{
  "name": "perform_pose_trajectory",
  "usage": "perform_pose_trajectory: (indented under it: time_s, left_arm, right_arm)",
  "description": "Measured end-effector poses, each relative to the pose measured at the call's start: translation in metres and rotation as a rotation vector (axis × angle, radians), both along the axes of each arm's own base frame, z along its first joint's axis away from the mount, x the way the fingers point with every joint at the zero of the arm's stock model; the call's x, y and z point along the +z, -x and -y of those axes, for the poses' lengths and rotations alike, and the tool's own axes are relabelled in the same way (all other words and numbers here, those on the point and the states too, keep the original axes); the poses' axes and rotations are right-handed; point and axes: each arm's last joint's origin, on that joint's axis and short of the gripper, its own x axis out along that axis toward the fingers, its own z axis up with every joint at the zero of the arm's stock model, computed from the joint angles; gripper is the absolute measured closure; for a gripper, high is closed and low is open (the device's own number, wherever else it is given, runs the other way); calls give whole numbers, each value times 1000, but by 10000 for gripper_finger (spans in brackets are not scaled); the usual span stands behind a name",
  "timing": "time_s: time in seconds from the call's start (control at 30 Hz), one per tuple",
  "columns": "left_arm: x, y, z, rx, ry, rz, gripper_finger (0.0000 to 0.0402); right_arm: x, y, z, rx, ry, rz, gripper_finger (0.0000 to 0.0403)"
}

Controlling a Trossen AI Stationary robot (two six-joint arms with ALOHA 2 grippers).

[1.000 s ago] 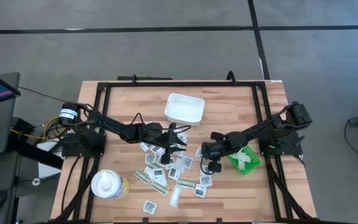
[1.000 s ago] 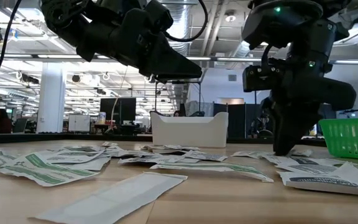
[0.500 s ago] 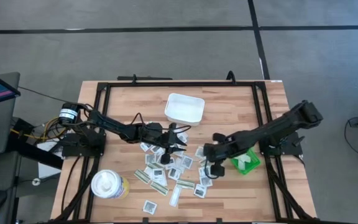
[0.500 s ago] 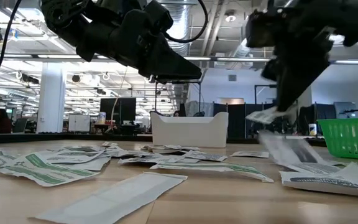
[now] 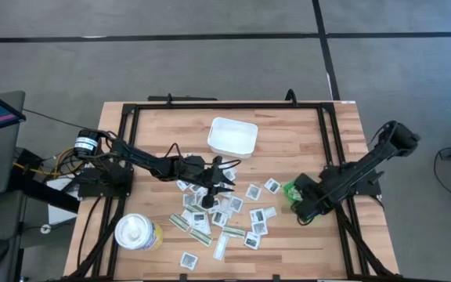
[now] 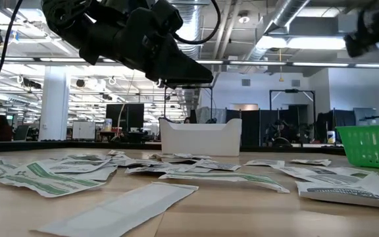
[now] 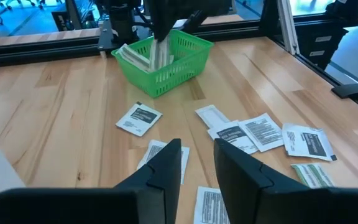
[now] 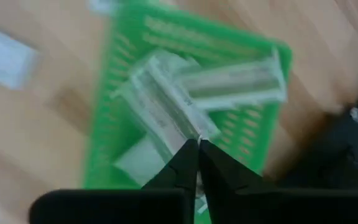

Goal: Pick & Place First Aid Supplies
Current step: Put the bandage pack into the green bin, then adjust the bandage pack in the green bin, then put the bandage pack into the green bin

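The first aid supplies (image 5: 218, 215) lie as several flat packets scattered on the wooden table's middle, also seen in the low view (image 6: 216, 176). My left gripper (image 7: 197, 163) hovers open above them, pointing nearly level toward the table's right; in the high view it shows at the table's middle (image 5: 219, 178). My right gripper (image 8: 197, 144) hangs over the green bin (image 8: 166, 62) at the table's right (image 5: 291, 190) and is shut on a narrow white-and-olive packet (image 8: 163, 109). Other packets lie inside the bin (image 7: 129, 55). My right gripper pinches the strip packet by one end (image 8: 190, 129) between its two fingertips, coming from above and pointing down. The packet hangs below the fingers (image 7: 160, 53), clear of the table, its lower end down between the green bin's walls.
A white rectangular tray (image 5: 232, 135) stands at the table's far middle. A round white-lidded canister (image 5: 137, 232) stands at the near left. A black frame (image 5: 225, 105) runs round the table's edges. Bare wood lies between the packets and the bin (image 7: 73, 93).
My right gripper has taken a strip packet up off the pile, risen, and swung toward the table's right edge until it hangs over the green bin, rolling its wrist on the way. The packet is lifted clear of the table.
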Motion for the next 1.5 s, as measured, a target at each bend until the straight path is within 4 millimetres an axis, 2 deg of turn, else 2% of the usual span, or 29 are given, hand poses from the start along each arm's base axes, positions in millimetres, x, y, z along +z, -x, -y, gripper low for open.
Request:
perform_pose_trajectory:
  time_s: [0.13,0.27,0.37,0.53,0.6,0.7,0.9,1.03,1.17,1.3,1.5]
  left_arm:
    - [0,0,0,1,0,1,305]
    - [0,0,-2,9,0,4,305]
    - [0,0,-3,12,-2,5,305]
    - [1,0,-3,12,-2,8,305]
    - [1,0,-3,12,-3,8,305]
    - [1,0,-3,12,-2,8,305]
    - [1,0,-2,8,0,7,305]
    - [1,0,-2,9,0,7,305]
    - [1,0,-2,8,-1,8,305]
    - [1,0,-2,8,-2,8,305]
    - [1,0,-2,8,-2,13,305]
  right_arm:
    - [-18,10,9,-72,34,-48,347]
    - [-21,9,15,-133,20,-67,316]
    - [-15,2,15,-158,-11,-44,303]
    - [7,-15,10,-90,-61,27,295]
    - [14,-19,9,-40,-21,74,295]
    - [14,-21,13,-12,59,103,298]
    - [-16,-20,22,-51,82,23,309]
    - [-38,-16,26,-91,3,-68,312]
    - [-43,-15,25,-71,-30,-86,313]
    - [-34,-23,22,24,-79,-14,313]
    - [-2,-38,12,95,-135,98,313]
